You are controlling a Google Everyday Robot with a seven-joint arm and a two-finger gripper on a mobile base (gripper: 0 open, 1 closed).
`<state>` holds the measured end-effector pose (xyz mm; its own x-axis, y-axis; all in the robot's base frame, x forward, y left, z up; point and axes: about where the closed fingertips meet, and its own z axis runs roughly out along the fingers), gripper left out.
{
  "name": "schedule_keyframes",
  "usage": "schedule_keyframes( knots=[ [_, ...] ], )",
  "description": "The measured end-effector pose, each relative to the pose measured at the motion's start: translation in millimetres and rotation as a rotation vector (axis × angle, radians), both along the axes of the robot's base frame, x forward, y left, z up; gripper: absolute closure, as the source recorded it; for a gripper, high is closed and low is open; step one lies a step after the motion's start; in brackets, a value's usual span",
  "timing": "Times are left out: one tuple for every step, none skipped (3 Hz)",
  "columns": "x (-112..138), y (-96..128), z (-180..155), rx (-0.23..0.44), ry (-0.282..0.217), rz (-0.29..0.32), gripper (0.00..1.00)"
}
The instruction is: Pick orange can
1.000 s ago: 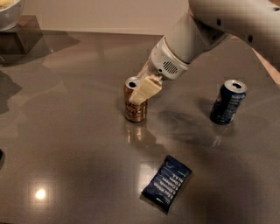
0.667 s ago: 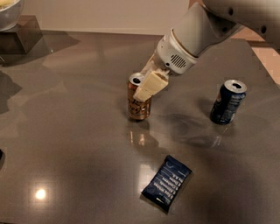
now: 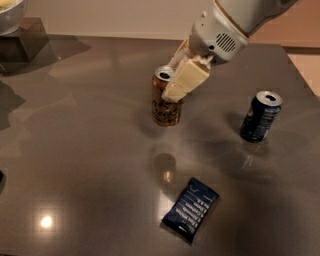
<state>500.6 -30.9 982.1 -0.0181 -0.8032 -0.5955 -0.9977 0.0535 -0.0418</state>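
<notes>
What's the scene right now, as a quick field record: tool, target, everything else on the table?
tool: shut on the orange can, gripping its upper part
orange can: upright, apparently lifted off the table; its reflection sits apart below it
dark blue can: upright, top open, right of the tool, untouched
dark blue packet: flat on the table, nearer the camera than the orange can
bowl: far left corner, partly out of view
</notes>
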Motion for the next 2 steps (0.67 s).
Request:
schedule_keyframes(
  knots=[
    [-9.1, -7.1, 12.4, -0.004, 0.01, 0.039, 1.0],
    [-9.0, -7.1, 12.4, -0.004, 0.01, 0.039, 1.0]
  ],
)
